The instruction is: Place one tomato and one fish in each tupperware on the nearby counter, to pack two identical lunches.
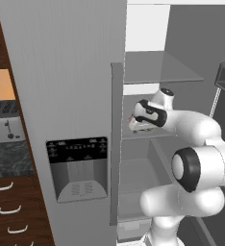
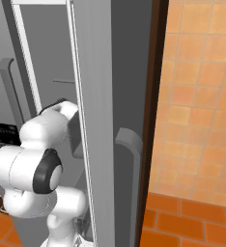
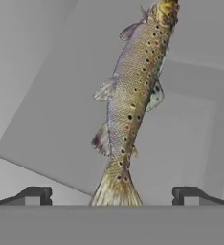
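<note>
Inside the open fridge (image 1: 148, 158), the arm reaches in over a glass shelf (image 1: 157, 67) level, its hand turned toward the inner shelves in the left base view. Seen from the hand, the gripper (image 3: 112, 195) stands wide open — its two dark fingertips (image 3: 35, 195) sit far apart at the bottom, with nothing between them but the tail of the fish (image 3: 130, 105). That fish is speckled, brown-gold on the back and paler below, lying stretched out on a pale grey shelf surface (image 3: 51, 110); its tail fin points toward the gripper and its head away, near the top edge. It is not gripped — the fingers touch nothing. To the left of the fridge door with its dispenser panel (image 1: 77, 168), a strip of dark marbled tabletop (image 1: 8, 158) carries a steel toaster (image 1: 4, 127) above brown drawers (image 1: 11, 211) with curved handles.
</note>
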Motion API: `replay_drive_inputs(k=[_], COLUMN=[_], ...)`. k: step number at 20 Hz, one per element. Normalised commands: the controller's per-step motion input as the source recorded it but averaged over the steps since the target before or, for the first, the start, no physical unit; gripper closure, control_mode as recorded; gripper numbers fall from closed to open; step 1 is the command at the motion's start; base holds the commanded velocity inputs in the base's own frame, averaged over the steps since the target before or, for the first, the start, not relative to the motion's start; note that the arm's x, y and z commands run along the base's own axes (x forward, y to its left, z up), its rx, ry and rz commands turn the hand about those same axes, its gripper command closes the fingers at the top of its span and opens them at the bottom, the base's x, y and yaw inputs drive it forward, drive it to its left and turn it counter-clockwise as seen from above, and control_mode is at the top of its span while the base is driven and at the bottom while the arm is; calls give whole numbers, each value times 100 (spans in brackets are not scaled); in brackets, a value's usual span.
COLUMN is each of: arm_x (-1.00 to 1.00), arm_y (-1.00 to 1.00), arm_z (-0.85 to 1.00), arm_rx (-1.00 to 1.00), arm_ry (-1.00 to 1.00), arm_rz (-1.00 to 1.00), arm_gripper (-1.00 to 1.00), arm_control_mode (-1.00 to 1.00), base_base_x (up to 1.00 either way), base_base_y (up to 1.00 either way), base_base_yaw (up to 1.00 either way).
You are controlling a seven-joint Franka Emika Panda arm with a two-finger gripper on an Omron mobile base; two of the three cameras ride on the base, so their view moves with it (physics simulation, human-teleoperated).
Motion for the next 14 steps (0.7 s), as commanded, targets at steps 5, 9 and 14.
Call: replay_drive_inputs(k=[5, 9, 14], arm_x=[44, 49, 45], arm_y=[5, 14, 19], arm_z=[-28, -41, -36], arm_rx=[0, 0, 0], arm_ry=[5, 12, 9], arm_rz=[0, 0, 0], arm_gripper=[-100, -100, 100], arm_control_mode=[-100, -100, -100], base_base_x=[0, 0, 0], base_base_y=[0, 0, 0], base_base_yaw=[0, 0, 0])
